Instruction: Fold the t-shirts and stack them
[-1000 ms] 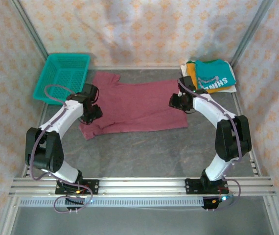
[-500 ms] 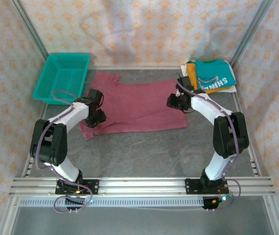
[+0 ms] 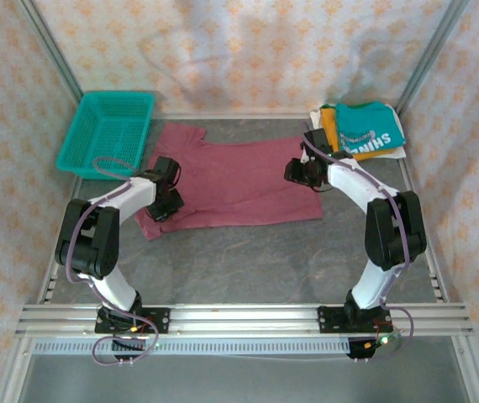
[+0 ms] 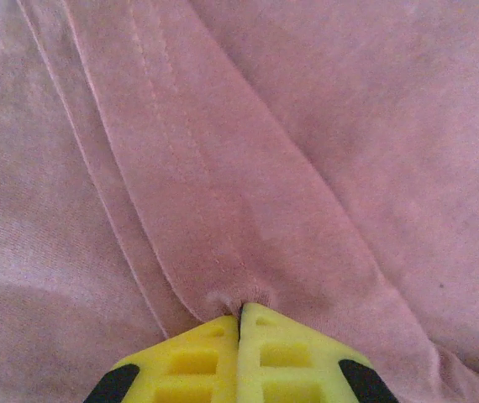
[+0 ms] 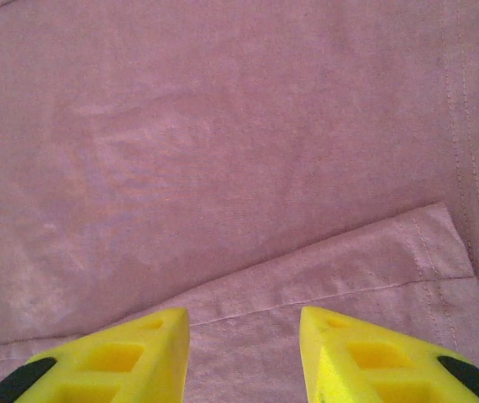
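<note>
Sitting teal mesh basket [image 3: 109, 126]: back-left corner of the table [image 3: 248, 260].
Left gripper [image 4: 239, 323]: closed tight, pinching a puckered, stitched fold at the shirt's near-left edge.
Maroon t-shirt [image 3: 235, 180]: spread flat mid-table, between both arms.
Right gripper [image 5: 244, 336]: parted partway, gripping nothing, at a turned-back hem corner on the right edge.
Folded stack [image 3: 361, 130]: back-right corner; teal "SHINE" tee [image 3: 374, 124] on top, orange-yellow tee [image 3: 330, 126] and cream tee [image 3: 316, 115] beneath.

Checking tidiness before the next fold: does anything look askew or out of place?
Mildly. In the far right corner the teal tee sits crooked over the orange tee and cream tee, so the stack is fanned. The maroon tee is rumpled at its left end, where the left gripper pinches a fold.
</note>
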Controlling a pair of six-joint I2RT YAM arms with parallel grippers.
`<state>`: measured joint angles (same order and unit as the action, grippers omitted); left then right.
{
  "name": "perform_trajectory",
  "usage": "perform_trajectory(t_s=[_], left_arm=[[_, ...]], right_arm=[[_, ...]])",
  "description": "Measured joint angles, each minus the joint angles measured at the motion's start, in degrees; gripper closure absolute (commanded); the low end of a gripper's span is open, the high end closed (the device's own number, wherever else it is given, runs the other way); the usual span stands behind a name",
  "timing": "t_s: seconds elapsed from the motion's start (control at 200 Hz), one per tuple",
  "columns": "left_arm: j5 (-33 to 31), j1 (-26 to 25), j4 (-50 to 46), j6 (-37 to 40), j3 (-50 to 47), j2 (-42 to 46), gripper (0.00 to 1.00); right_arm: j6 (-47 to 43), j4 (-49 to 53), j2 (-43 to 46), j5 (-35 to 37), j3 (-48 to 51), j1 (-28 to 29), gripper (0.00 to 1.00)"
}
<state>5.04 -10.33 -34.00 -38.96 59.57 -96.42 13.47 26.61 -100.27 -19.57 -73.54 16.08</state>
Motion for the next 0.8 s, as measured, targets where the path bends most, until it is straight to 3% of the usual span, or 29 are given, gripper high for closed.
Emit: perform_trajectory(t_s=[0.245, 0.606, 0.801], left_arm=[[-2.62, -1.95, -1.84, 2.93, 12.85, -6.54, 1.0], [-6.54, -4.2, -10.97, 9.99, 40.35, -30.25, 1.0], [-9.97, -6.8, -14.8, 12.46, 47.65, -33.7, 0.78]], right_arm=[[0.85, -0.17, 0.0, -0.37, 0.0, 0.0, 0.6], [1.46, -0.57, 0.0, -1.51, 0.02, 0.0, 0.6], [1.49, -0.55, 0.0, -1.97, 0.02, 0.0, 0.59]])
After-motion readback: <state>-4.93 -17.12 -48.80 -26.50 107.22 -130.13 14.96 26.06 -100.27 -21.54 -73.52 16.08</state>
